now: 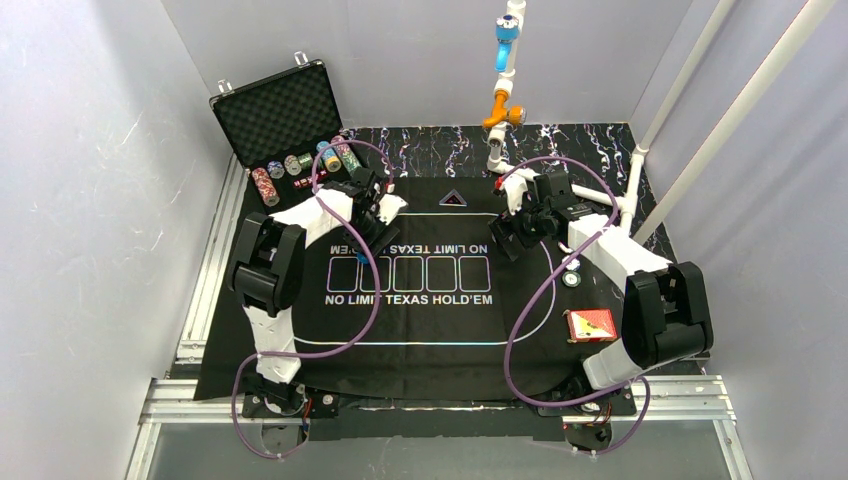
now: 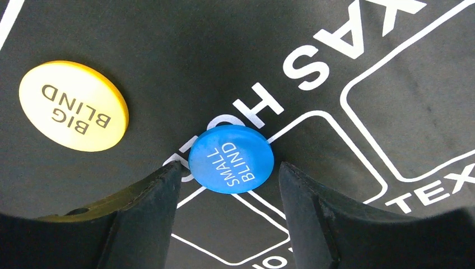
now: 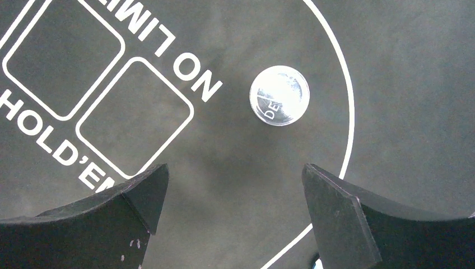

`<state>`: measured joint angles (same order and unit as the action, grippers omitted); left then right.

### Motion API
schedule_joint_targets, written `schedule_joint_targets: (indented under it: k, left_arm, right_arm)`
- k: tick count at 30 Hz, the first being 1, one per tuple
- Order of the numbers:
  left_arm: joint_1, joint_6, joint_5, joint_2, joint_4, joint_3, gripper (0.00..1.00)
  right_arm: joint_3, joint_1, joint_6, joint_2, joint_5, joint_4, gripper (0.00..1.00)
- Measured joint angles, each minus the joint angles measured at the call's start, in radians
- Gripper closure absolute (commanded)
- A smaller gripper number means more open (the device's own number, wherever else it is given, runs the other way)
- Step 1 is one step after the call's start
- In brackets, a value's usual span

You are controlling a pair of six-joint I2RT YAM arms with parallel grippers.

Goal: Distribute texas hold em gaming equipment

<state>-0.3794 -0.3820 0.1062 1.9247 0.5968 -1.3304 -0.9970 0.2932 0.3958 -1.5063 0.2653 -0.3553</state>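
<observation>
In the left wrist view a blue button (image 2: 231,158) marked SMALL BLIND lies flat on the black mat (image 2: 185,50). It sits just ahead of and between my left gripper's (image 2: 229,171) fingertips. The jaws stand apart, a little wider than the button, with a gap on its right side. A yellow BIG BLIND button (image 2: 73,105) lies to its left. My right gripper (image 3: 235,174) is open over bare mat, with a shiny white dealer button (image 3: 279,95) ahead of it. A red-backed deck (image 1: 591,324) lies by the right arm. Striped poker chips (image 1: 300,165) stand in the case.
The open black foam-lined case (image 1: 280,110) stands at the back left. A small round piece (image 1: 571,280) lies on the mat (image 1: 420,330) near the right arm. A white pipe stand (image 1: 500,100) rises at the back, and slanted white poles (image 1: 700,130) at the right.
</observation>
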Motion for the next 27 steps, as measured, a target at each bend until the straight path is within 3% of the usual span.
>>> schedule_joint_targets:
  k: [5, 12, 20, 22, 25, 27]
  left_arm:
    - [-0.016, -0.007, -0.018, -0.002, -0.009, 0.007, 0.39]
    - [-0.034, -0.013, -0.020, -0.003, -0.010, 0.010, 0.56]
    - [-0.039, -0.011, 0.005, -0.015, 0.007, 0.013, 0.66]
    - [-0.062, -0.016, 0.039, -0.053, 0.040, 0.048, 0.66]
    - [-0.226, -0.045, 0.076, -0.255, 0.096, 0.142, 0.67]
    - [-0.281, -0.052, 0.086, -0.297, 0.101, 0.146, 0.67]
  right_arm:
    - [0.000, -0.004, 0.000, -0.006, -0.001, 0.000, 0.02]
    - [0.000, -0.005, 0.000, -0.006, -0.002, 0.006, 0.02]
    - [0.000, -0.017, -0.003, -0.006, -0.001, 0.015, 0.02]
    - [0.000, -0.042, -0.019, -0.009, 0.018, 0.016, 0.02]
    - [-0.002, -0.118, -0.050, -0.021, 0.047, 0.017, 0.02]
    - [-0.002, -0.119, -0.057, -0.021, 0.049, 0.019, 0.02]
